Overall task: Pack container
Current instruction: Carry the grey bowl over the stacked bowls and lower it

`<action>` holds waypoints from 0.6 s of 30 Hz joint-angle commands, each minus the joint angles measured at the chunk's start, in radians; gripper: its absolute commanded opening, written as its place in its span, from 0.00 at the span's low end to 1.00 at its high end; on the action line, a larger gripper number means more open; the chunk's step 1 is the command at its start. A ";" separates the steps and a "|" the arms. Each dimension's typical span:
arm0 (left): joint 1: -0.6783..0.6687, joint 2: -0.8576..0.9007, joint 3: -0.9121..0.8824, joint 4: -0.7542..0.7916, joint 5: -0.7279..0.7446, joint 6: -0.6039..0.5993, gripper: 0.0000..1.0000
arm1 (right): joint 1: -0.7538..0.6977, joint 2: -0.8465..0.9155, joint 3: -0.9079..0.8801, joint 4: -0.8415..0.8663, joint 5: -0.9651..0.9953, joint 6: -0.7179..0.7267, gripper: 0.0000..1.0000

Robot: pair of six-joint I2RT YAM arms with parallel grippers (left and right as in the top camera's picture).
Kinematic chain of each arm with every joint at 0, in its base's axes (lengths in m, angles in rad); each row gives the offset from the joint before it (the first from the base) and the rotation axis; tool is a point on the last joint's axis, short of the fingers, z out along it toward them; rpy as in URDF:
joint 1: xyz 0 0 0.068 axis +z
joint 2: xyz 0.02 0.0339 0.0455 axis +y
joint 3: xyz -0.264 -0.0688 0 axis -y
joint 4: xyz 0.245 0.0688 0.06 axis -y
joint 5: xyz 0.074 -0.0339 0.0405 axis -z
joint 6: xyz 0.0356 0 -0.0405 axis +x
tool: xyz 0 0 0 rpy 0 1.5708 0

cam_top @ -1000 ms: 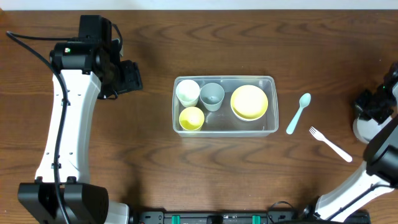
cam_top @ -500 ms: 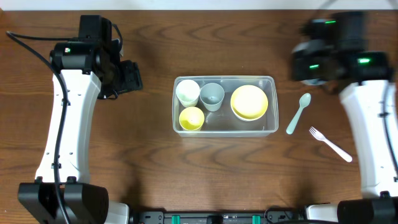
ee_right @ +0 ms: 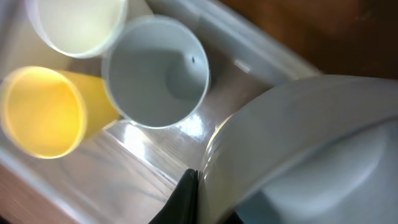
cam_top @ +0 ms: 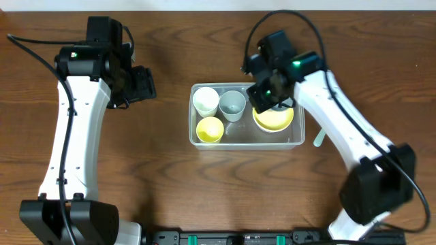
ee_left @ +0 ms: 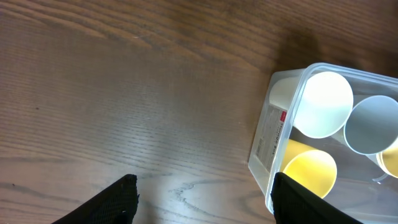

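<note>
The clear container (cam_top: 246,145) sits mid-table and holds a white cup (cam_top: 205,100), a grey-blue cup (cam_top: 232,104), a yellow cup (cam_top: 210,128) and a yellow bowl (cam_top: 276,119). My right gripper (cam_top: 268,95) is low over the container's right half. In the right wrist view its fingers (ee_right: 198,200) pinch the wall of a pale bowl (ee_right: 305,143) beside the grey-blue cup (ee_right: 155,71) and the yellow cup (ee_right: 40,112). My left gripper (cam_top: 141,85) is open and empty to the container's left. The left wrist view shows its spread fingers (ee_left: 205,202) and the container's corner (ee_left: 268,146).
The tip of a pale blue spoon (cam_top: 317,140) shows on the wood just right of the container, mostly under my right arm. The right arm crosses the table's right side down to the front edge.
My right arm swung in from the far right edge, across the back right, to over the container's right half. The left arm has not moved.
</note>
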 commanded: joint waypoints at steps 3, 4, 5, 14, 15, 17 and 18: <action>0.002 -0.008 -0.001 -0.006 -0.008 -0.009 0.69 | -0.003 0.064 -0.005 -0.007 0.006 -0.009 0.01; 0.002 -0.008 -0.001 -0.006 -0.008 -0.009 0.69 | -0.003 0.063 -0.005 -0.007 0.006 -0.010 0.02; 0.002 -0.008 -0.001 -0.006 -0.008 -0.009 0.70 | -0.004 0.063 -0.005 -0.007 0.007 -0.010 0.03; 0.002 -0.008 -0.001 -0.009 -0.008 -0.009 0.69 | -0.028 -0.015 0.046 -0.070 0.064 -0.003 0.33; 0.002 -0.008 -0.001 -0.009 -0.008 -0.009 0.69 | -0.039 -0.036 0.060 -0.080 0.091 0.016 0.33; 0.002 -0.008 -0.001 -0.009 -0.008 -0.008 0.69 | -0.071 -0.093 0.090 -0.098 0.169 0.071 0.33; 0.002 -0.008 -0.001 -0.010 -0.008 -0.009 0.70 | -0.092 -0.123 0.101 -0.103 0.208 0.103 0.33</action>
